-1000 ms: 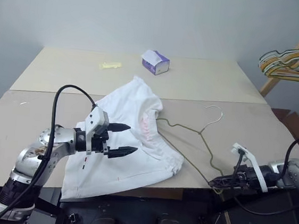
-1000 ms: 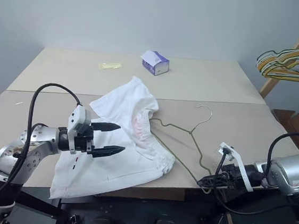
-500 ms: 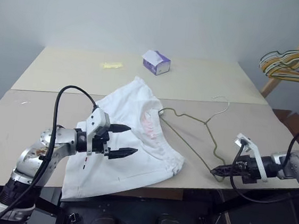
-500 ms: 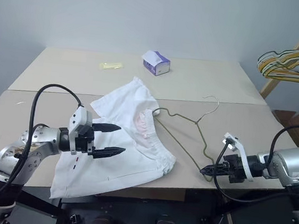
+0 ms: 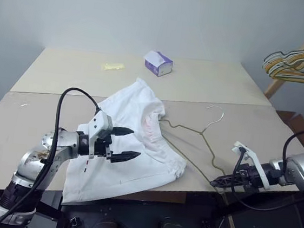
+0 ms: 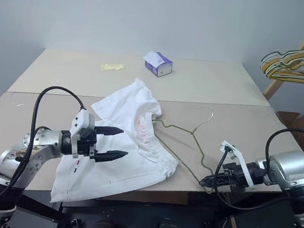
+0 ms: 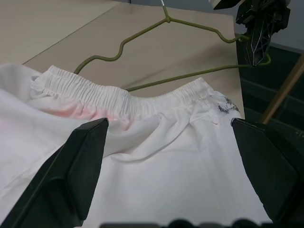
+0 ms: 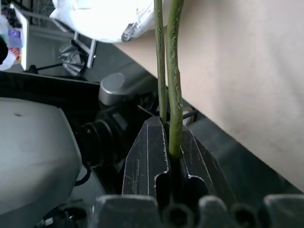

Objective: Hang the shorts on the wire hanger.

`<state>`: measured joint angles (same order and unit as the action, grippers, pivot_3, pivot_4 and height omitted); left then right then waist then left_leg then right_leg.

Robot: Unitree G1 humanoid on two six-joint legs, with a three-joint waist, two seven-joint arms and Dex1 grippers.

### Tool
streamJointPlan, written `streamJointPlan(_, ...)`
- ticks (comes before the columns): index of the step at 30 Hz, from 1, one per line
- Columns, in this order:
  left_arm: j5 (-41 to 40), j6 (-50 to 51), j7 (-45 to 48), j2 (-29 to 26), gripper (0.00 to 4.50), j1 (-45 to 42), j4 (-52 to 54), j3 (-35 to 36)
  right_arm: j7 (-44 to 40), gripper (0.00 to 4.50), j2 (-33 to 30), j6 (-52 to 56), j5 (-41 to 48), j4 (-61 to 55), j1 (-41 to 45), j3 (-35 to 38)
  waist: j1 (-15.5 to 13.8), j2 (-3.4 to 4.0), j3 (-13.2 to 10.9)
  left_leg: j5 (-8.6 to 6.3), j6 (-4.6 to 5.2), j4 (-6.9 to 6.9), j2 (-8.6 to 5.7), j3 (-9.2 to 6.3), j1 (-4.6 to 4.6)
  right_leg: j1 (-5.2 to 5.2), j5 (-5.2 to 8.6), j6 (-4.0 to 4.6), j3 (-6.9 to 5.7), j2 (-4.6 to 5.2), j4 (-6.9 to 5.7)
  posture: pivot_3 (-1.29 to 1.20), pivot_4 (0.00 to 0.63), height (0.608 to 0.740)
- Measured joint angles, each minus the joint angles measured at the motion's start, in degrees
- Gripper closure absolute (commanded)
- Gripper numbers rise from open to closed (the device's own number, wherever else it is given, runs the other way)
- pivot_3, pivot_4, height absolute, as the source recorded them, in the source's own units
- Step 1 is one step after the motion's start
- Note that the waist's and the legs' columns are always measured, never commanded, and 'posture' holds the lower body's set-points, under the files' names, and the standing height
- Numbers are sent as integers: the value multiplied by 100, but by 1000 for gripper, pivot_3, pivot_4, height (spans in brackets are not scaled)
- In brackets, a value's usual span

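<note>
The hanger (image 5: 193, 137) is lying back down on the tabletop (image 5: 64, 72), its hook lower than half a second ago, one end already reaching the waistband of the shorts (image 5: 132, 144), so threading is starting. The right tool (image 5: 220, 182) is staying clamped on its corner at the front edge. The left tool (image 5: 127, 143) is hovering wide apart over the cloth.

The left wrist view is showing the waistband (image 7: 128, 97) lying across the wire, with fingers (image 7: 61, 175) spread and empty.

The right wrist view is showing the jaws pinching the doubled wire (image 8: 173, 85).

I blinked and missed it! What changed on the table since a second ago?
The right gripper, shut on the wire hanger at its corner, lifted that end a little, then set it back near the table edge, so the hook swung away and returned. The left gripper stayed open over the shorts. The shorts did not move.
</note>
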<state>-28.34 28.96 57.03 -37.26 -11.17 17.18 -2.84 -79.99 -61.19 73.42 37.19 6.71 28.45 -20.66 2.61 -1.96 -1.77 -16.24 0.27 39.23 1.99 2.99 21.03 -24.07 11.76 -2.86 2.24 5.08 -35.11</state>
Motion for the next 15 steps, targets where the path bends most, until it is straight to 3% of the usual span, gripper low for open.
streamJointPlan(11,131,-120,-18,51,19,66,-10,-95,552,4500,1219,470,-557,1487,1161,-463,-13,2,3,0,0,4,-1,-1,6,-2,-3,0,-2,0,1,-22,0,740)
streamJointPlan(15,154,-135,-37,53,19,83,-10,-96,781,4500,1331,479,-661,1849,1202,-324,-40,3,4,0,0,4,-2,0,7,-1,-4,-1,-5,2,3,-22,0,740)
